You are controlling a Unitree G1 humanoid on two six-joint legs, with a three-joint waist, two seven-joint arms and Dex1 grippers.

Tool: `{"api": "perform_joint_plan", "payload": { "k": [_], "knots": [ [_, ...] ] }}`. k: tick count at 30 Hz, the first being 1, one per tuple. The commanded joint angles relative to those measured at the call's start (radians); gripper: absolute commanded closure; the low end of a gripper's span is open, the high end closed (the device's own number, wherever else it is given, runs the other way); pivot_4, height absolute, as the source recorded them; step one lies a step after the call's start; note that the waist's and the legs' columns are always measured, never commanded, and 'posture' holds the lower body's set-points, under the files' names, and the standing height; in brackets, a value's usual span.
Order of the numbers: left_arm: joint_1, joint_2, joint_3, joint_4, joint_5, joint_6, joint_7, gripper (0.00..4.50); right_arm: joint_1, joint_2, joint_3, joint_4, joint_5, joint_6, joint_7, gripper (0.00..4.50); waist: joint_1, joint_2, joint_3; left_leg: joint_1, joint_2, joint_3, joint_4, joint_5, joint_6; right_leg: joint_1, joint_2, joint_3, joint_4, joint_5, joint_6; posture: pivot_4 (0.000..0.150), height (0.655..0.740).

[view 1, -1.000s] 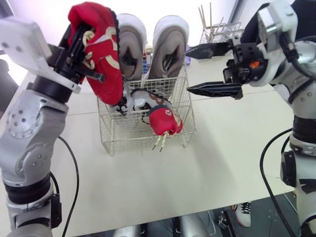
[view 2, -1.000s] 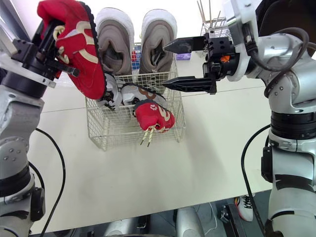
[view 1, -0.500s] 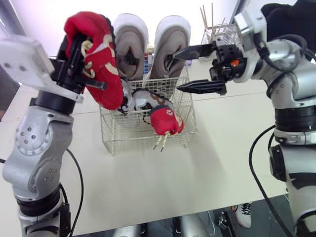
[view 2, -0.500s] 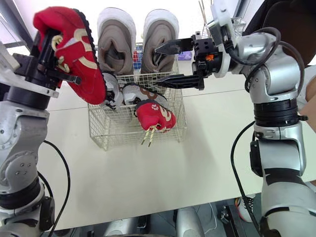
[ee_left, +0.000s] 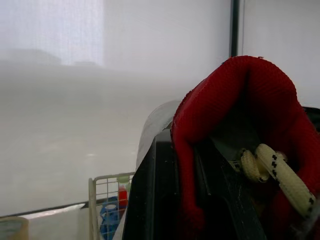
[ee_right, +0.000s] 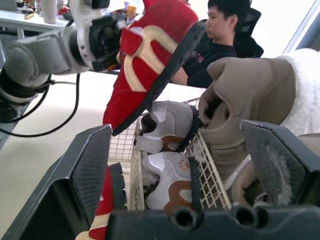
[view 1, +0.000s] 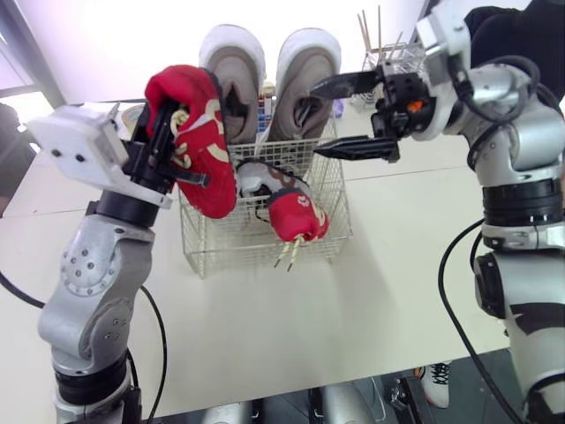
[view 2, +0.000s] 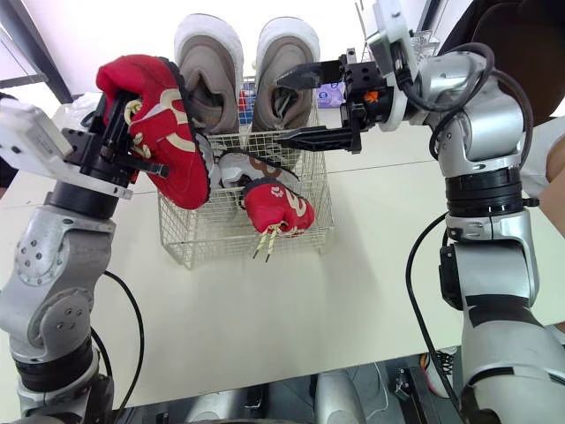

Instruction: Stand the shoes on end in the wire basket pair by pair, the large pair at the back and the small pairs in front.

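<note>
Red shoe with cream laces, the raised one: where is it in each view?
Left eye view: red fabric shoe with cream laces, left of centre, over the wire basket's left rim.
Right eye view: upper left, same rim.
Left wrist view: close up, red upper and lace.
Right wrist view: tilted above the basket.
Shared landmark: the wire basket, in both eye views and the right wrist view.

Two red shoes (view 1: pixel 199 150) (view 1: pixel 297 216), two tan shoes (view 1: pixel 231 84) (view 1: pixel 305 84), two white shoes (ee_right: pixel 167 125) (ee_right: pixel 170 185), one basket (view 1: pixel 231 249)
</note>
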Motion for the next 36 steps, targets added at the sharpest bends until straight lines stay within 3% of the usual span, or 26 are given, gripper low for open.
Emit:
{"api": "perform_joint_plan", "payload": {
  "k": [1, 17, 25, 35, 36],
  "knots": [
    [0.058, -0.025, -0.031, 0.004, 0.095, -0.099, -0.034, 4.4, -0.04, -0.02, -0.028, -0.012, 0.005, 0.007, 0.012, 0.0, 0.0, 0.0, 0.0, 0.0, 0.0, 0.0, 0.0, 0.0, 0.0, 0.0, 0.0, 0.0, 0.0, 0.0, 0.0, 0.15, 0.74],
    [0.241, -0.207, -0.226, 0.304, 0.505, -0.69, -0.104, 4.4, -0.106, -0.086, -0.02, -0.028, -0.001, 0.102, 0.042, 0.0, 0.023, 0.001, -0.001, 0.001, 0.0, 0.0, 0.0, -0.003, 0.005, 0.002, -0.002, 0.0, -0.001, 0.0, -0.001, 0.15, 0.74],
    [0.29, -0.271, -0.269, 0.435, 0.592, -0.861, -0.09, 4.4, -0.136, -0.117, 0.002, -0.023, -0.027, 0.128, 0.069, 0.0, 0.022, 0.01, -0.006, 0.001, 0.0, 0.0, 0.0, -0.004, 0.006, 0.002, -0.002, 0.0, -0.001, 0.0, -0.001, 0.15, 0.74],
    [0.348, -0.329, -0.307, 0.582, 0.674, -1.007, -0.058, 4.4, -0.158, -0.122, 0.006, -0.035, -0.038, 0.158, 0.078, 0.0, 0.022, 0.01, -0.006, 0.001, 0.0, 0.0, 0.0, -0.004, 0.006, 0.002, -0.002, 0.0, -0.002, 0.0, -0.001, 0.15, 0.74],
    [0.361, -0.33, -0.305, 0.588, 0.678, -1.01, -0.055, 4.06, -0.156, -0.121, 0.007, -0.036, -0.041, 0.155, 0.077, 0.0, 0.022, 0.01, -0.006, 0.001, 0.0, 0.0, 0.0, -0.004, 0.006, 0.002, -0.002, 0.0, -0.002, 0.0, -0.001, 0.15, 0.74]
  ]
}}
